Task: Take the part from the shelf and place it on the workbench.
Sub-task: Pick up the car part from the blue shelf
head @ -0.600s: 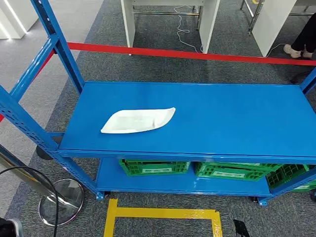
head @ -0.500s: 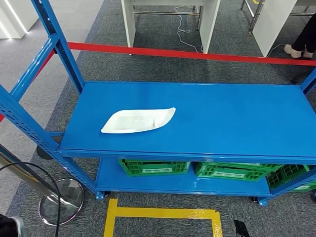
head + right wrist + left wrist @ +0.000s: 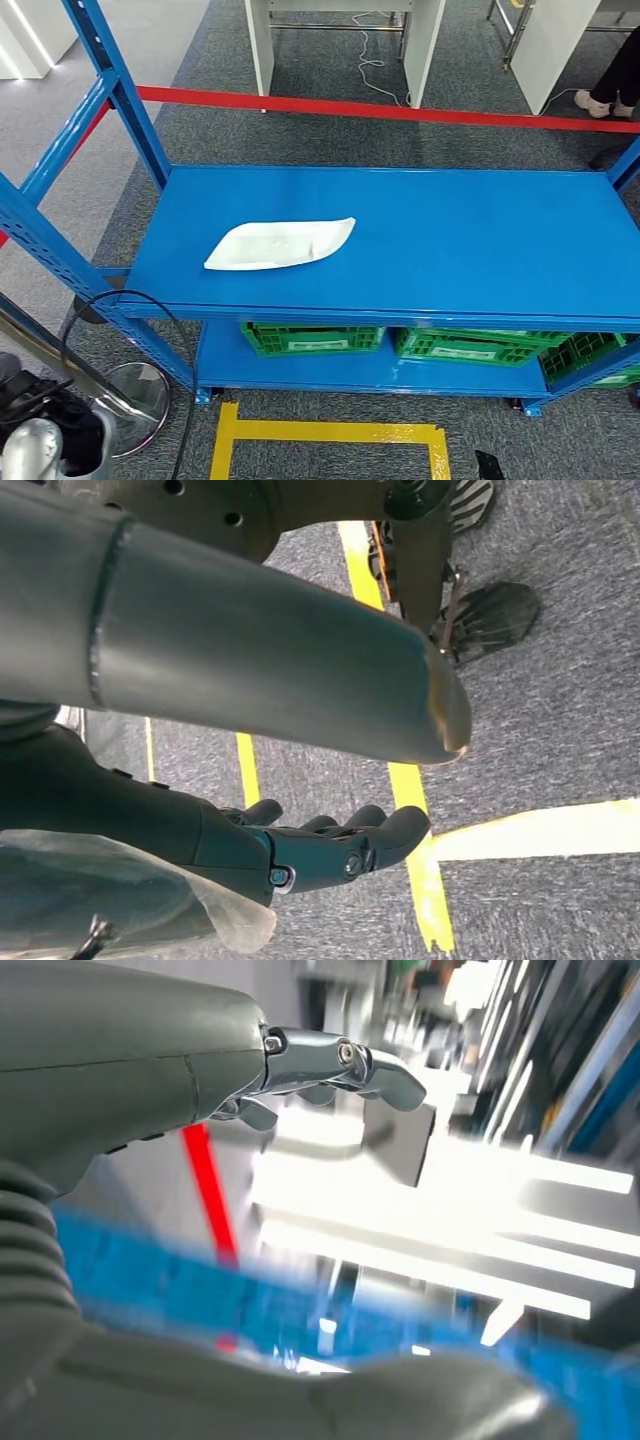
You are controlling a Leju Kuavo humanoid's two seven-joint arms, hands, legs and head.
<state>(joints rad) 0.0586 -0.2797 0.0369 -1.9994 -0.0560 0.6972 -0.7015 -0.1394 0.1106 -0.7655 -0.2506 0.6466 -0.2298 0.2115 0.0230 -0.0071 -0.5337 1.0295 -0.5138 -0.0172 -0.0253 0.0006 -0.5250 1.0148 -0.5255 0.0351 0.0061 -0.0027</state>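
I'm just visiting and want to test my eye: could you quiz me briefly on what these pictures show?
1. True or false: the white part lies on the top board of the blue shelf.
2. What stands on the lower board? A) green crates B) cardboard boxes C) paint cans
3. Fill in: the left hand holds ____.

Key: 1 true; 2 A; 3 nothing, its fingers are stretched out with nothing in them, and the part is untouched.
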